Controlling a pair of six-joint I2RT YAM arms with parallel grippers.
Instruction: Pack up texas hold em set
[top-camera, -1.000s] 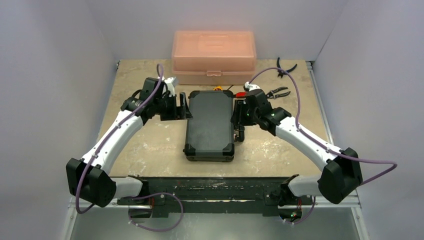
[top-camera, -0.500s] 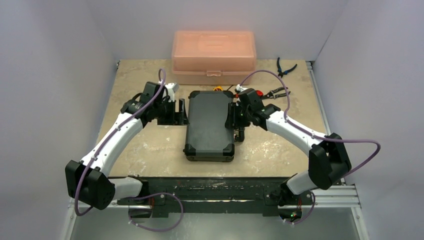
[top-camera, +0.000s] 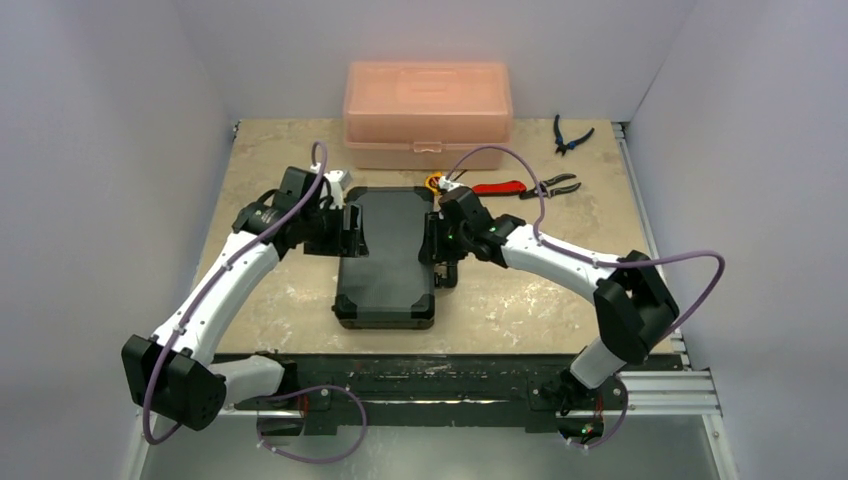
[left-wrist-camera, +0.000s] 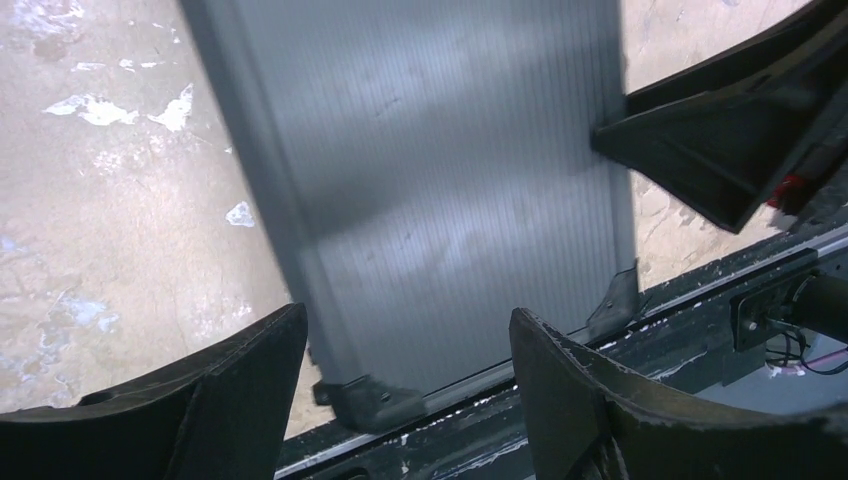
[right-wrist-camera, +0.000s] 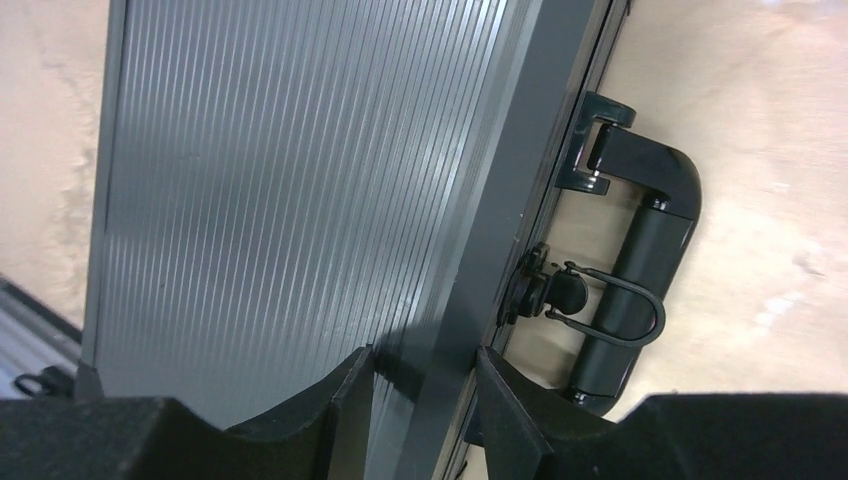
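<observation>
The black briefcase (top-camera: 385, 255) of the texas hold em set lies closed and flat on the table, ribbed lid up (left-wrist-camera: 430, 180) (right-wrist-camera: 280, 170). Its handle (right-wrist-camera: 635, 290) and a latch (right-wrist-camera: 550, 290) sit on its right side. My left gripper (top-camera: 352, 232) (left-wrist-camera: 410, 395) hangs open at the case's left edge, jaws wide apart over the lid, holding nothing. My right gripper (top-camera: 432, 240) (right-wrist-camera: 425, 400) straddles the right rim with narrow jaws. One finger is over the lid and the other is against the case's side by the handle. Chips, cards, discs and dice are out of view.
A translucent pink box (top-camera: 428, 115) stands at the back of the table. A red utility knife and dark-handled pliers (top-camera: 500, 187) lie just behind the right gripper, and dark blue pliers (top-camera: 570, 135) lie further back right. The black base rail (top-camera: 430, 375) runs along the near edge.
The briefcase has slid left and slightly nearer, and both grippers moved left with it. The right arm has stretched further across, and its jaws have narrowed around the rim.
</observation>
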